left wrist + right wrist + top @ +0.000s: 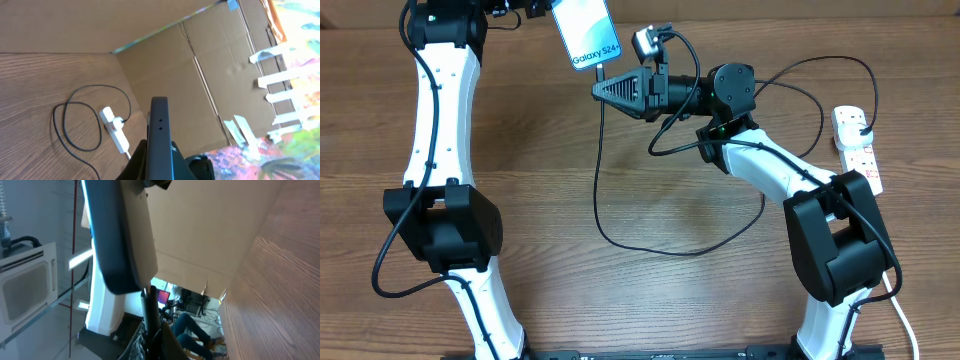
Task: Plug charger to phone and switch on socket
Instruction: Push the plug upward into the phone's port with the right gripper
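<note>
Left end effector (162,166) is clamped on the phone (585,35), held up above the worktop (540,200). Right end effector (608,88) pinches the charger (598,190) tip right at the phone's bottom edge. Best bet: keep the tip square, push straight and gently.

Light-blue phone (588,35), black charger (597,185), white socket (865,160)

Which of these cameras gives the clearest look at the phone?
The overhead view: the phone shows its face there, with the bright screen and Galaxy text readable. The left wrist view shows only its dark narrow edge. The right wrist view gives a close, slanted look at one end, with no text visible.
</note>
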